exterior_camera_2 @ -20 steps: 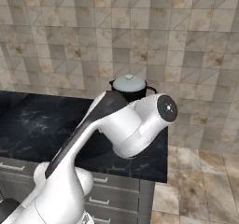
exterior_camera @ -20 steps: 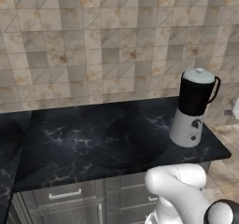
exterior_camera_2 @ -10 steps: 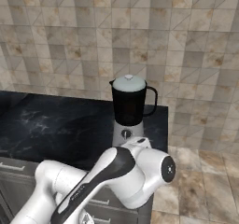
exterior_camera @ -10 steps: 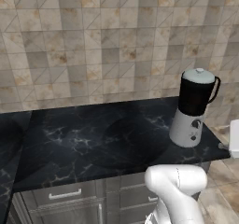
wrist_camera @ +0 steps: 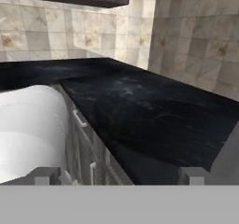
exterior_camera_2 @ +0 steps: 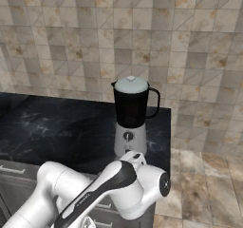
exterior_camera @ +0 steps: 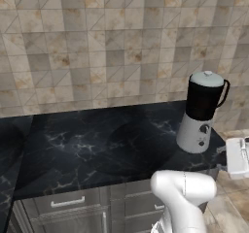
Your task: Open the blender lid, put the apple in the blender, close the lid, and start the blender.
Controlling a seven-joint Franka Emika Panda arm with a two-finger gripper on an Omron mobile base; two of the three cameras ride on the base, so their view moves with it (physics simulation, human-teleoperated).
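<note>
Counter: black marbled worktop point(exterior_camera: 97, 144) running from the 9 o'clock edge of the left base view to its right end, backed by a beige tiled wall point(exterior_camera: 112, 47).
Drawers: grey fronts with bar handles point(exterior_camera: 63, 203) under the worktop, at 7 o'clock in the left base view.
Arm: white links point(exterior_camera_2: 109, 189) folded low in front of the cabinet, at 6 o'clock in the right base view.
Blender: upright point(exterior_camera: 199, 118) near the right end of the worktop, at 3 o'clock in the left base view and dead centre in the right base view; silver tapered base, black dial point(exterior_camera_2: 127, 136) facing the robot, dark jar, handle toward 3 o'clock.
Blender lid: pale domed disc point(exterior_camera_2: 131, 84) seated flat on the jar rim, knob up; already closed again, to stay on.
White block: at the 4 o'clock edge of the left base view point(exterior_camera: 238, 157), just off the end of the worktop; judged to be the hand's body, fingers not made out there.
Gripper: point(wrist_camera: 120, 176) fingertips point(wrist_camera: 46, 175) stand wide apart in the hand view, nothing between them; spread and empty. The hand view looks along the worktop from about its own height.
Key relation: taken from the white block, the lid lies up toward 11 o'clock, above the whole height of the blender. The blender's long axis is vertical, with the lid closed at its top.
Step in hand: judged as the approach to the controls on the blender's base, to start it; the hand needs to stay low and move in toward the base.
Risk: a sideways approach at base height could knock the blender.
</note>
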